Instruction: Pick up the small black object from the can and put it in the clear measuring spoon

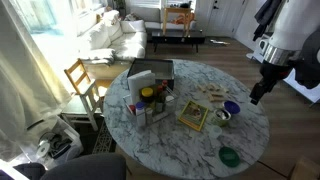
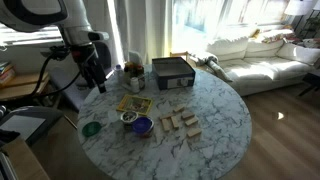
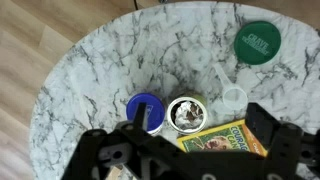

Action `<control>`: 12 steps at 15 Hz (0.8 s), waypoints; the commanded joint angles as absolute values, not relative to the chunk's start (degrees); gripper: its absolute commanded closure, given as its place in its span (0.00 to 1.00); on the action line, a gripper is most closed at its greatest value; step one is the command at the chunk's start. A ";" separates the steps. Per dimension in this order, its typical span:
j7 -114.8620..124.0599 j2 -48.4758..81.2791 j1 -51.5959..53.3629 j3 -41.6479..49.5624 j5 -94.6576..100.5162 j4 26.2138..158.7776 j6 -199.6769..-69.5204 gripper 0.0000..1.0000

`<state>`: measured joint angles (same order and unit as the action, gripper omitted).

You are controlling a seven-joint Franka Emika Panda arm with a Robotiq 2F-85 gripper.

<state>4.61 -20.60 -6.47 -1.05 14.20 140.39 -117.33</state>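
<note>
Round marble table (image 1: 170, 145); gripper (image 1: 262, 92) hangs over its edge on the arm's side, fingers (image 3: 285, 140) spread wide, holding nothing. Yellow-green book (image 3: 225, 138) lies a little in from that edge, green lid (image 3: 259, 42) apart near the rim. Blue cup (image 3: 146, 108) and can (image 3: 186, 112) side by side just beside the book; can's inside silvery, small black object not clear to tell. Clear measuring spoon (image 3: 233, 97) just beside the can
</note>
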 commanded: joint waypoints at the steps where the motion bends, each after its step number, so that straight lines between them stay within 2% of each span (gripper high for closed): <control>1: 4.83 -20.59 -5.70 -0.34 14.45 140.30 -117.16 0.00; 6: 11.30 -18.55 -5.90 -0.53 10.66 139.84 -118.91 0.00; 12: 27.51 -10.34 -8.10 -0.14 9.78 139.53 -129.25 0.00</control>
